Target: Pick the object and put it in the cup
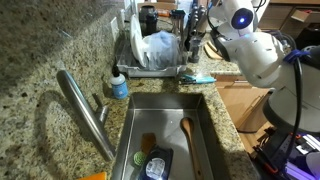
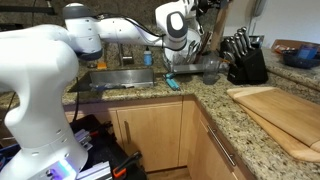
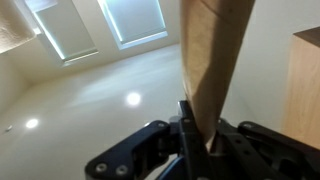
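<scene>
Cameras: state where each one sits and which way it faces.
An exterior view: high above the counter, looking down on the sink and dish rack; the white arm shows at upper right.
An exterior view: above counter height beside the robot, looking across the counter corner to the knife block; the arm fills the left.
Wrist view: on the wrist, aimed up at the ceiling and windows; the hand shows at the bottom.
Shared: both exterior views show the arm, dish rack and a teal item.
</scene>
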Tool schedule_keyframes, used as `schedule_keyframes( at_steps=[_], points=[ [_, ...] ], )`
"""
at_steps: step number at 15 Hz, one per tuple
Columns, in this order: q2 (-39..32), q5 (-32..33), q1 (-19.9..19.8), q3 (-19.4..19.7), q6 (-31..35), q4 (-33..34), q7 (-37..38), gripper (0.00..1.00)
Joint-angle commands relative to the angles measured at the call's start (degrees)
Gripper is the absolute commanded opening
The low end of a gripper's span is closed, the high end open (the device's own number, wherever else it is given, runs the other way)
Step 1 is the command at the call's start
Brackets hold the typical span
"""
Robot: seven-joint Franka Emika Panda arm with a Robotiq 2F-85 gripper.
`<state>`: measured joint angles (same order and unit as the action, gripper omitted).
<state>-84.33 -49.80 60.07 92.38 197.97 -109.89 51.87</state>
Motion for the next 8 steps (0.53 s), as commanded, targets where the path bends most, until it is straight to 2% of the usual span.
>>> schedule_keyframes(
  at_steps=[1, 2, 3, 6, 8],
  points=[
    [0.30, -2.27, -1.08, -0.60, -0.02, -0.02, -6.05, 0.01],
    [0.00, -0.59, -0.35, -0.03, -0.07, -0.08, -2.45, 0.04],
    [0.00, -0.66, -0.47, -0.06, -0.07, -0.12, -2.70, 0.06],
    [0.00, -0.66, -0.27, -0.06, -0.07, -0.09, -2.65, 0.01],
    [0.87, -0.31, 0.67, -0.72, -3.99, -0.62, -3.12, 0.00]
  ],
)
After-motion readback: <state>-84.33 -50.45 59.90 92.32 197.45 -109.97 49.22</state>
